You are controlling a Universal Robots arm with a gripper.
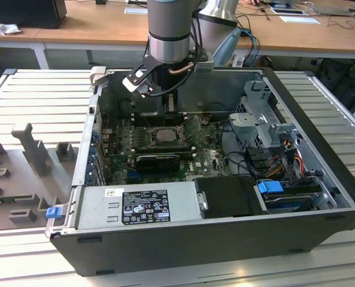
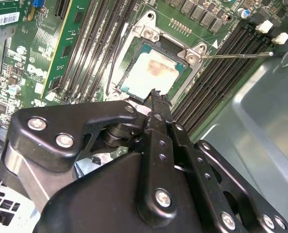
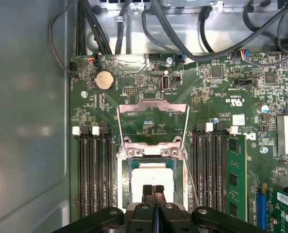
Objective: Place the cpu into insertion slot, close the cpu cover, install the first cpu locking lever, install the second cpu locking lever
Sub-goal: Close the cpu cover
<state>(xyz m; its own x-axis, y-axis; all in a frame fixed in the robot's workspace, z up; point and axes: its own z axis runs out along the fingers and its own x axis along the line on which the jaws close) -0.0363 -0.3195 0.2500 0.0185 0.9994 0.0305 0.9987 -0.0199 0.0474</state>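
The ribbed metal table (image 1: 39, 89) carried an open computer case (image 1: 225, 239) centrally, a grey moulded tray (image 1: 21, 173) at the exterior view's left edge.

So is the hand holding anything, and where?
Nothing held: the black hand has its fingertips closed together, empty, over the edge of the pale silvery-grey square cpu lying in the dark-rimmed insertion slot.

Chip (image 2: 151, 73) top pale matt metal with a brownish smear; cover (image 3: 152, 105) thin bright bare metal; gripper (image 3: 153, 189) matt black, its screw heads (image 2: 162, 197) shiny; circuit board (image 3: 216, 97) glossy green; computer case (image 1: 195, 251) dark matt outside, dull grey sheet metal inside; table (image 1: 33, 101) ribbed pale metal; desk (image 1: 93, 24) smooth light wood.
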